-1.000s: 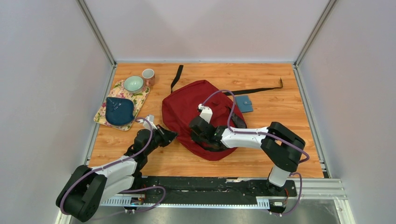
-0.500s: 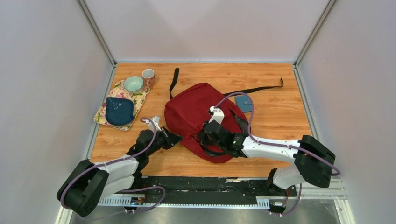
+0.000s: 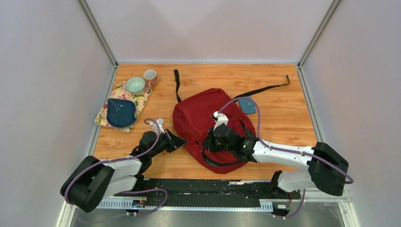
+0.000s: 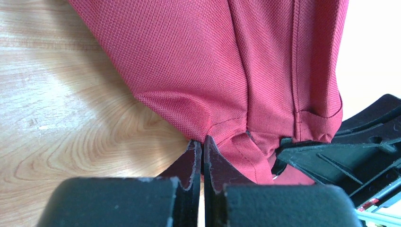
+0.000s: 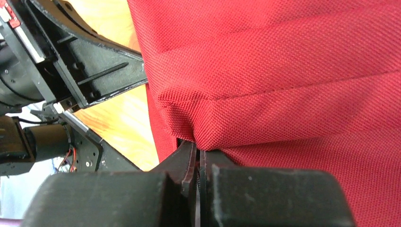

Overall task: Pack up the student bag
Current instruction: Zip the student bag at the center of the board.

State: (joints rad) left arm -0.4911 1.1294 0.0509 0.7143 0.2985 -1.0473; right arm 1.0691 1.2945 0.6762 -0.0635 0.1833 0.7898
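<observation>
The student bag point(image 3: 198, 113) is a dark red backpack lying in the middle of the wooden table, with its black straps point(image 3: 177, 84) trailing toward the back. My left gripper point(image 3: 178, 140) is at the bag's near-left corner. In the left wrist view its jaws point(image 4: 202, 143) are shut, pinching a corner of the red fabric point(image 4: 213, 71). My right gripper point(image 3: 208, 142) lies over the bag's near side. In the right wrist view its jaws point(image 5: 198, 150) are shut on a fold of the red fabric point(image 5: 283, 71).
A small teal wallet point(image 3: 247, 105) lies just right of the bag. At the back left a floral mat point(image 3: 142, 98) holds a dark blue pouch point(image 3: 120, 111) and a green bowl point(image 3: 135, 85), with a cup point(image 3: 150, 75) beside it. Grey walls enclose the table.
The bag has slid to the right, with both grippers still shut on it. The right arm's elbow has swung out right and the left gripper has followed the bag.
</observation>
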